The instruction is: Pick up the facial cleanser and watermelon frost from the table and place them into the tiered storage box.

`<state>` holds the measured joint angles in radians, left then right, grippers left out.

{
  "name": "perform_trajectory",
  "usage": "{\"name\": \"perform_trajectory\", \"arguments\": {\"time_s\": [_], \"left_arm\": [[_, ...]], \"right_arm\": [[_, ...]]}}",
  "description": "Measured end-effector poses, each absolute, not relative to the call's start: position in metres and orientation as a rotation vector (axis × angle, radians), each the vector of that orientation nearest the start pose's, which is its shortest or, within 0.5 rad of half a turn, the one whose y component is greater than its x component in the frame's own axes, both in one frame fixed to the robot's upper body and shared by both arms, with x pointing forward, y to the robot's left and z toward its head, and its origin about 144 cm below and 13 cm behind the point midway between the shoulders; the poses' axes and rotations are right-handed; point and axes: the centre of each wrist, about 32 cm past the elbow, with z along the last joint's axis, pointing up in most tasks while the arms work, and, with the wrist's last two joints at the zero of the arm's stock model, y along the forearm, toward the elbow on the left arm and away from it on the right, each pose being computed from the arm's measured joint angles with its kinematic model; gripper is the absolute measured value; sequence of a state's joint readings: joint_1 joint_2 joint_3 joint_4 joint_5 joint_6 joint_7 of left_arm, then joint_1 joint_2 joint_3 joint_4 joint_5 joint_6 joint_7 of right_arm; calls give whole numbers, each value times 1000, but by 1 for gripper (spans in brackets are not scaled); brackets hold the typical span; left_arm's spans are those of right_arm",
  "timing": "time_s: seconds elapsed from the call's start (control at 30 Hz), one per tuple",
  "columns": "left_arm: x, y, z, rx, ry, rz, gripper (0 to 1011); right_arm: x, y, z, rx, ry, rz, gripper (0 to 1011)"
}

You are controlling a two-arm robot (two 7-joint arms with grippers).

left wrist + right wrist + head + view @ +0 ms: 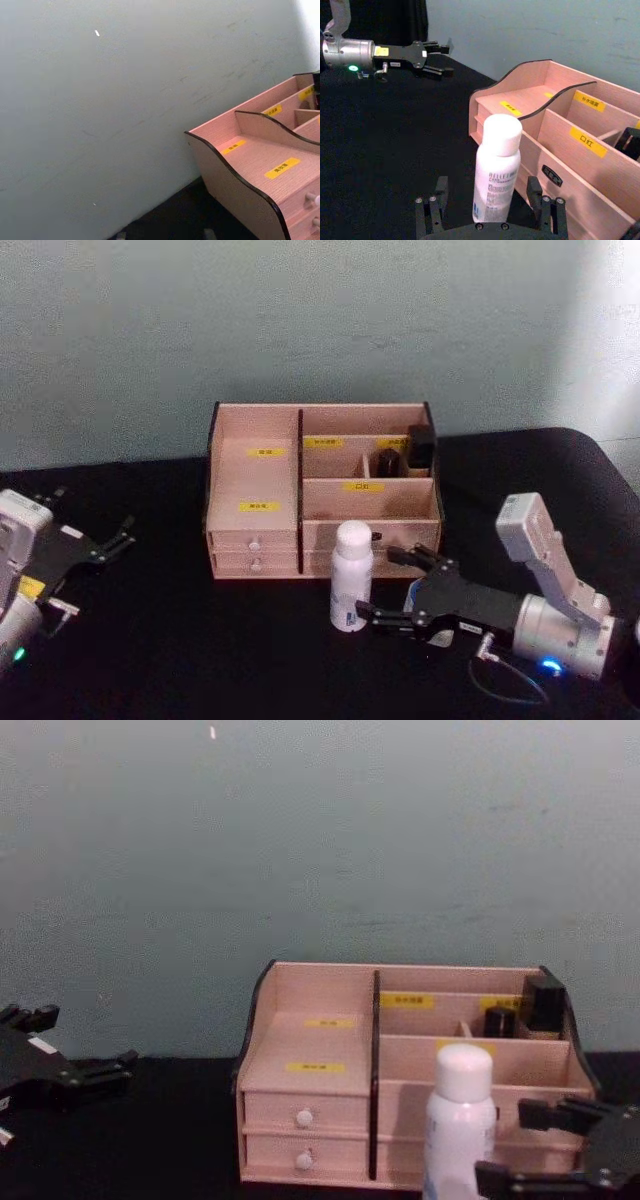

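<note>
With 12 o'clock toward the wall, the facial cleanser (351, 575), a white capped bottle, stands upright on the black surface (200, 660) at the 6 o'clock side of the tiered storage box (240, 480), just in front of its lower drawers (235, 540). Your right end effector (380, 585) reaches in from the bottle's 4 o'clock. It is released, with both fingers still just short of the bottle and neither visibly pressing it. Your left end effector (122, 533) sits parked at 9 o'clock, also released and well apart from the box. The bottle is tall, narrow and smooth, so an off-centre squeeze would likely tip it or let it twist out. The finger on the box side (546, 210) runs near the drawer fronts and could catch there as you close or lift. Two dark containers (405, 455) already occupy the rear compartment at 1 o'clock, so a drop there risks knocking them, and a low carry could clip the front wall. Of the yellow labels, one reads "口红" (588, 142). The label behind it (590, 102) looks like "补水喷雾", though that reading is less sure. The grey print on the bottle (500, 182) and the dark oval badge (552, 175) on the box front are too blurred to read.
</note>
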<state>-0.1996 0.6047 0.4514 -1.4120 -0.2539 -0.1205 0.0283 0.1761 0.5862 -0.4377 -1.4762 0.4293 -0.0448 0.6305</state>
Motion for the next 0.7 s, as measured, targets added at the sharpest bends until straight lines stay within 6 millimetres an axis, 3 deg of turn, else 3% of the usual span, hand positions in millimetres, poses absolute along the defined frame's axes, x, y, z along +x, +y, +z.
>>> {"name": "perform_trajectory", "arguments": {"time_s": [0.7], "left_arm": [[489, 310, 1140, 304, -285, 1248, 1001]], "right_arm": [[507, -275, 1143, -209, 13, -633, 1000]]}}
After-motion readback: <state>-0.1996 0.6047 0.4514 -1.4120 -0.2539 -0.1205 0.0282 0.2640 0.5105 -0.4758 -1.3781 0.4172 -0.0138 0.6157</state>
